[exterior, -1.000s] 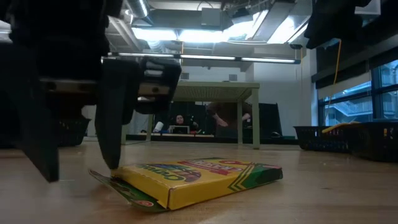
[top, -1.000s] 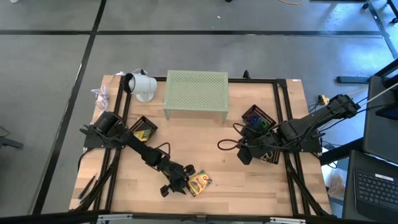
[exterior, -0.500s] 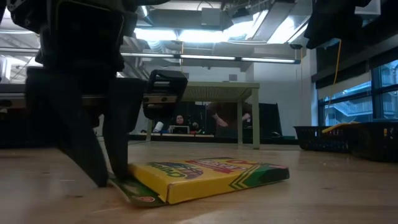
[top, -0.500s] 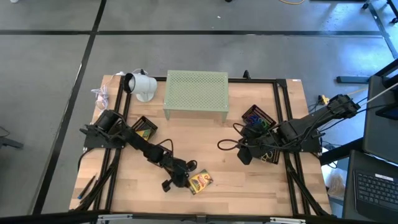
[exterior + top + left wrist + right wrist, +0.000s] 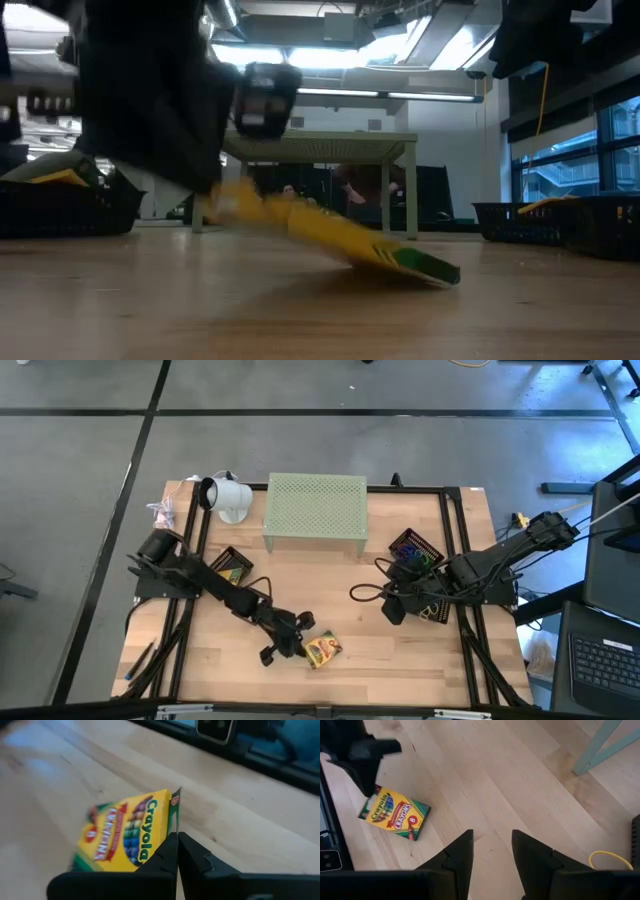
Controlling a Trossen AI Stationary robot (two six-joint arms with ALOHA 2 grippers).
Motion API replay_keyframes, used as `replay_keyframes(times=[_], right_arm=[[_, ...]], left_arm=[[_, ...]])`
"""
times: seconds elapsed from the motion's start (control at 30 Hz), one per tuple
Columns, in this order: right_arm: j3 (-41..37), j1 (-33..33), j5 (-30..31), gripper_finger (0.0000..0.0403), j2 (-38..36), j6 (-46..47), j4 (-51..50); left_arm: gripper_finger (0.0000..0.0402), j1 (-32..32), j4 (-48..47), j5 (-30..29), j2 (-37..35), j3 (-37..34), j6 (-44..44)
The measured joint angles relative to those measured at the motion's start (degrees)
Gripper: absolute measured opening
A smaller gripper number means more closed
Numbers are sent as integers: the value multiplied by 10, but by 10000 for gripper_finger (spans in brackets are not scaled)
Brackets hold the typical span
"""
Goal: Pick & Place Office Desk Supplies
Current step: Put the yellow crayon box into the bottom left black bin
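Bare table is left open mid and near right. Far centre is blocked by the green stand; trays and a cable crowd the right.

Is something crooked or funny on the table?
Yes. The crayon box is tilted: the left gripper has pinched its flap end and lifted it, while the far end rests on the table.
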Motion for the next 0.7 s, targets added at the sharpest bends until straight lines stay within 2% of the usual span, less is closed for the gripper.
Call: replay_keyframes(times=[0.13, 0.37, 0.7], right_arm=[[0, 0, 0, 138, 0, 1, 0], [0, 0, 0, 138, 0, 3, 0], [0, 0, 9, 138, 0, 3, 0]], left_arm=[[1, -2, -37, -46, -49, 0, 0], [1, -8, -90, -162, -141, 0, -5], [1, -17, -124, -358, -248, 0, -21]])
